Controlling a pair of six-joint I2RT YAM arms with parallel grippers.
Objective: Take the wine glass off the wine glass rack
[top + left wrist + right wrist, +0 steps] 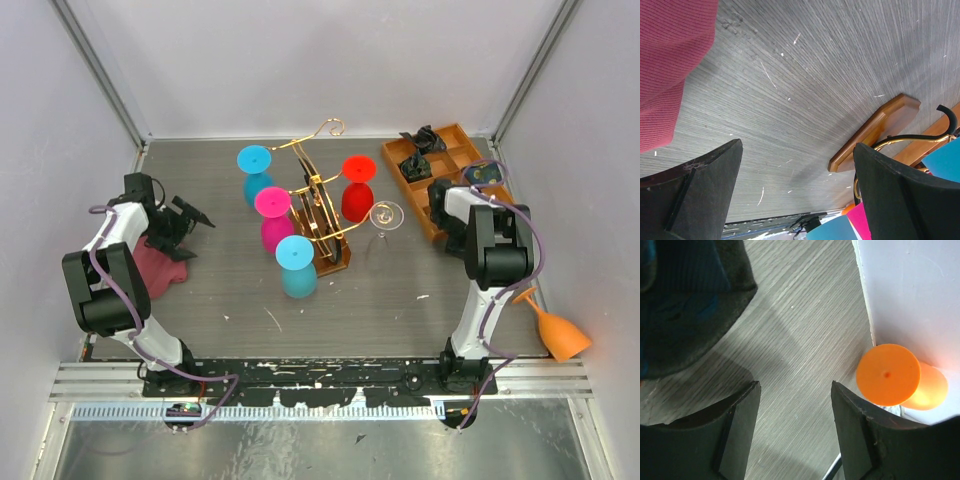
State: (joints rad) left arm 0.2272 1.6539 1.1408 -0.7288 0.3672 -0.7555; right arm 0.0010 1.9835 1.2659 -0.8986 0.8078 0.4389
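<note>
The gold wire wine glass rack (pixel 318 196) stands on its brown wooden base (pixel 336 262) at the table's middle. Several glasses hang on it upside down: two teal (pixel 256 172) (pixel 297 266), one magenta (pixel 273 214), one red (pixel 357 188) and one clear (pixel 385 216). My left gripper (pixel 192 215) is open and empty, left of the rack and pointing at it. Its wrist view shows the rack base (pixel 875 132), gold wire (pixel 900 140) and a teal glass (pixel 946 164) past the open left gripper (pixel 797 195). My right gripper (pixel 796 425) is open and empty over bare table, far right of the rack.
A dark red cloth (pixel 155 268) lies under the left arm, also in the left wrist view (pixel 670 65). An orange-brown compartmented tray (pixel 452 140) with black items sits back right. An orange glass (pixel 562 336) lies on its side by the right wall, its foot in the right wrist view (pixel 888 374).
</note>
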